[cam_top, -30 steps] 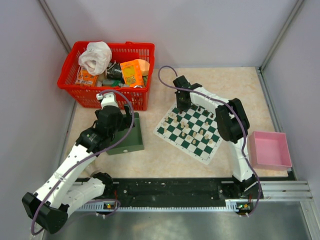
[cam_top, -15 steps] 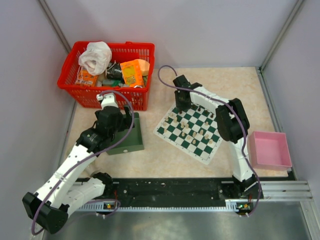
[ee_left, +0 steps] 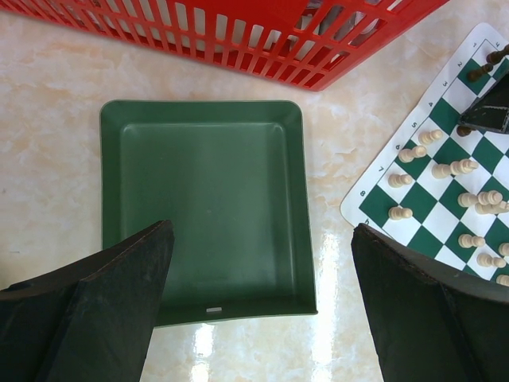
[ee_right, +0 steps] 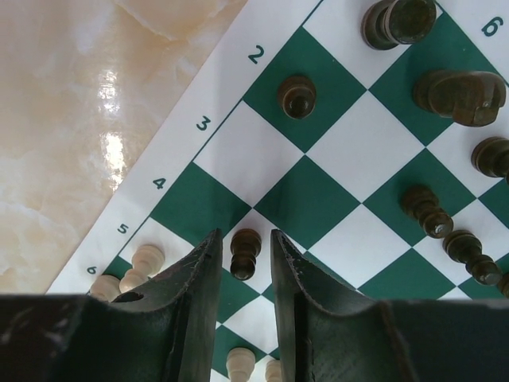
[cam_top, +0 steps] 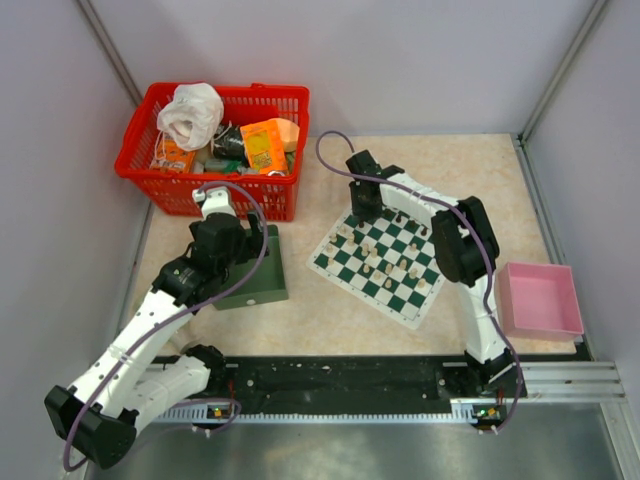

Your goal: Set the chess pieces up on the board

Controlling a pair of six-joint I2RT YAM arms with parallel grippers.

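The board [cam_top: 395, 297] lies right of centre, with black and cream chess pieces [cam_top: 385, 250] scattered on it. My right gripper [cam_top: 362, 205] is over its far-left corner. In the right wrist view the gripper [ee_right: 245, 235] is narrowly open. Its jaws stand either side of an upright black pawn [ee_right: 245, 255] with a small gap on each side. More black pieces [ee_right: 460, 91] and a cream pawn [ee_right: 147, 259] stand on the board [ee_right: 318, 199]. My left gripper [cam_top: 238, 248] is wide open and empty [ee_left: 261, 231] over the near edge of the green tray.
The plain dark green tray [ee_left: 199, 175] is empty, left of the board [ee_left: 354, 208]. A red basket [cam_top: 150, 170] full of clutter stands at the far left, just behind the tray. A pink box [cam_top: 540, 300] sits at the right edge.
My right gripper has stayed over the far-left corner of the board. The left arm has not moved.
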